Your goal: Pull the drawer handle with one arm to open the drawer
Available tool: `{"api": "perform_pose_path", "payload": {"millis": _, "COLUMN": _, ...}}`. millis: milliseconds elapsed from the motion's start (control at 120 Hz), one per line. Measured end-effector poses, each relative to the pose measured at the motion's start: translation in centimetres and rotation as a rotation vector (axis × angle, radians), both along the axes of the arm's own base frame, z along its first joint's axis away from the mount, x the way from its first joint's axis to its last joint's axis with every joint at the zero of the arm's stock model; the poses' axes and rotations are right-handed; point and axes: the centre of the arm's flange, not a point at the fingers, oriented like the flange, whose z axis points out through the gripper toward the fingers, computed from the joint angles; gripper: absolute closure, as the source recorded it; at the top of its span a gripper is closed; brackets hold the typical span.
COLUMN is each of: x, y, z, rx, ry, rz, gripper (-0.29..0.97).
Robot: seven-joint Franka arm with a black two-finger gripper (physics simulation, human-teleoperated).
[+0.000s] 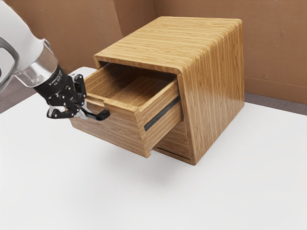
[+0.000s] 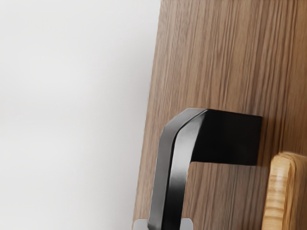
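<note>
a simulated franka arm (image 1: 29, 52) draws open a wooden drawer (image 1: 129, 120), its black gripper (image 1: 85, 113) clamped on the black handle (image 1: 100, 115), one finger on each side of the bar. the drawer stands well out of the cabinet (image 1: 211, 86), its empty inside showing, its front hanging over the white surface (image 1: 144, 191) towards the exterior view's left.

the wrist view looks along the handle (image 2: 177, 158), a bent, rigid bar fixed to the drawer's front. it looks stiff and smooth, so the best hold is likely across the straight middle of the bar, squarely, where fingers are least apt to slide. the drawer probably runs easily on its dark side rail (image 1: 162, 114) and wants a straight, level pull.

counted: one arm, one gripper, one cabinet, one open drawer, one handle, one rail in sight, and one lower panel (image 1: 175, 141) beneath the drawer.
</note>
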Motion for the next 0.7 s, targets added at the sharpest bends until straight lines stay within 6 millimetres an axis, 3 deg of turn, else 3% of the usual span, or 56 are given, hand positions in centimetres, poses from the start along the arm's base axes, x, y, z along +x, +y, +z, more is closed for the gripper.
{"api": "perform_pose_path", "payload": {"millis": 133, "x": -2.1, "y": 0.0, "z": -0.4, "rx": -0.005, "ry": 0.007, "rz": 0.007, "gripper": 0.79}}
{"api": "perform_pose_path", "payload": {"millis": 358, "x": -7.3, "y": 0.2, "z": -0.1, "rx": 0.009, "ry": -0.011, "rz": 0.031, "gripper": 0.78}}
{"api": "perform_pose_path", "payload": {"millis": 500, "x": -8.7, "y": 0.3, "z": -0.9, "rx": 0.012, "ry": 0.004, "rz": 0.038, "gripper": 0.79}}
{"api": "perform_pose_path", "payload": {"millis": 700, "x": -10.1, "y": 0.1, "z": -0.5, "rx": 0.025, "ry": -0.004, "rz": 0.050, "gripper": 0.76}}
